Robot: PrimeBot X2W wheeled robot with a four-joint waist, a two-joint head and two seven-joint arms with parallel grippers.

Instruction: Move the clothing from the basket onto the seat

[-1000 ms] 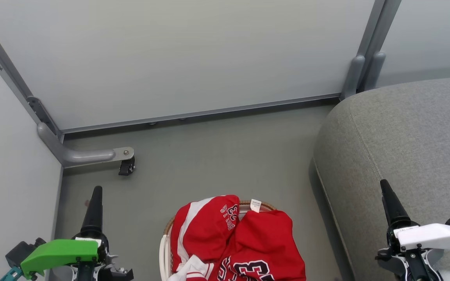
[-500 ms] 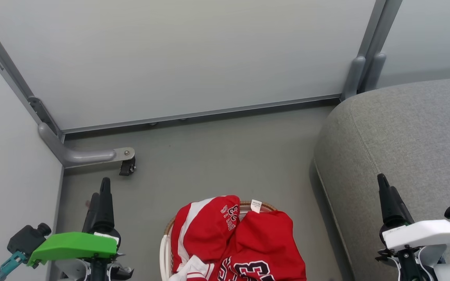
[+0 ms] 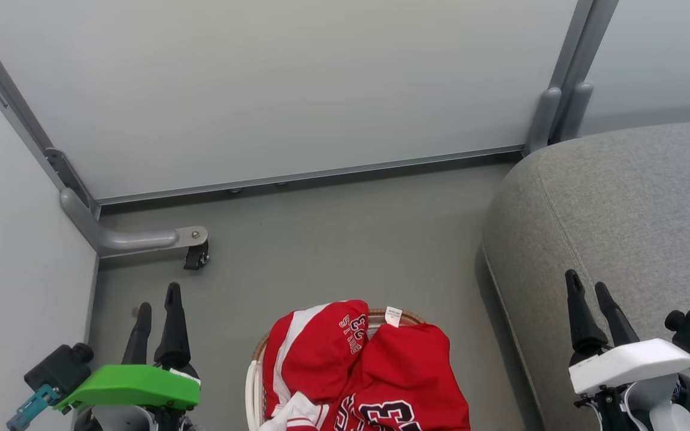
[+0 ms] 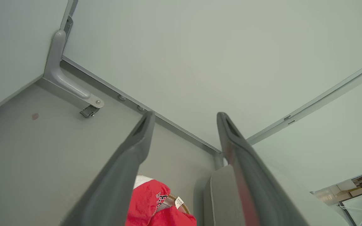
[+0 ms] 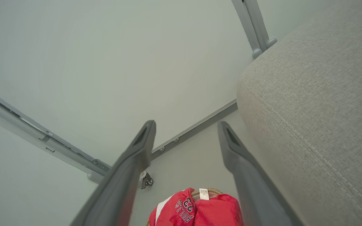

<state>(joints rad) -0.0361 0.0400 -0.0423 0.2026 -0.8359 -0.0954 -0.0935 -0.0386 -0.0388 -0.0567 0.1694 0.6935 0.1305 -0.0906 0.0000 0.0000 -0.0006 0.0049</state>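
While your left gripper [image 3: 158, 299] and right gripper [image 3: 587, 282] stand wide open and empty, the clothing [image 3: 375, 371] sits heaped in the basket [image 3: 252, 383] between them, back toward you. The left one looks a bit closer; the right one hangs over the seat [image 3: 620, 197]. The pile is red, crumpled and round, with a white stripe and a 23.

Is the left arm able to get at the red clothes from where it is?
Probably yes: the open left end effector hangs beside the basket, nothing stands between, and the clothing lies uncovered.
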